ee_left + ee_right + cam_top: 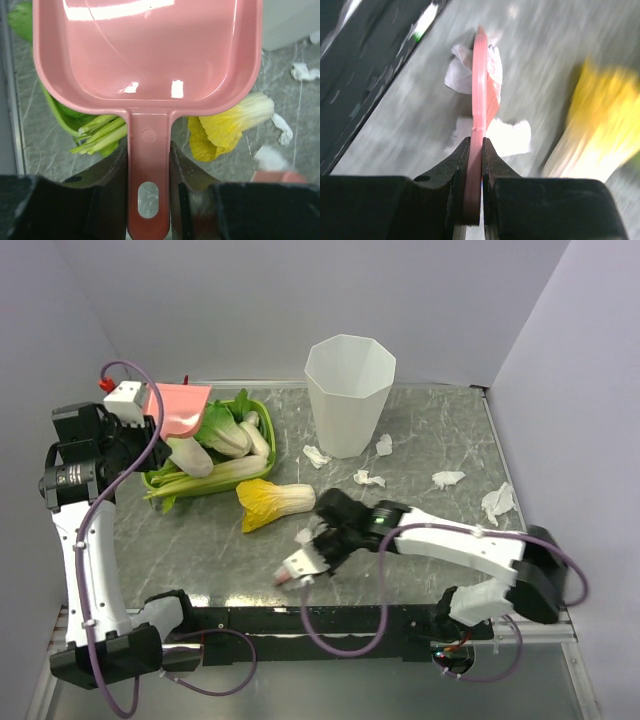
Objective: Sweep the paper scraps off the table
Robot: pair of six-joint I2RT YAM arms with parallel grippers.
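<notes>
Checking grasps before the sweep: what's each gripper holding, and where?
Left gripper: pink dustpan, by its handle. Right gripper: thin pink tool, clamped at its near end.

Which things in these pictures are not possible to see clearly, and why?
- Right wrist: motion blur smears the paper scraps and yellow cabbage; the pink piece in the right tool shows edge-on, shape unknown.
- Left wrist: the dustpan in the left tool covers much of the green tray; the top edge cuts its front.
- Top: the white bin's wall hides its bottom.
</notes>
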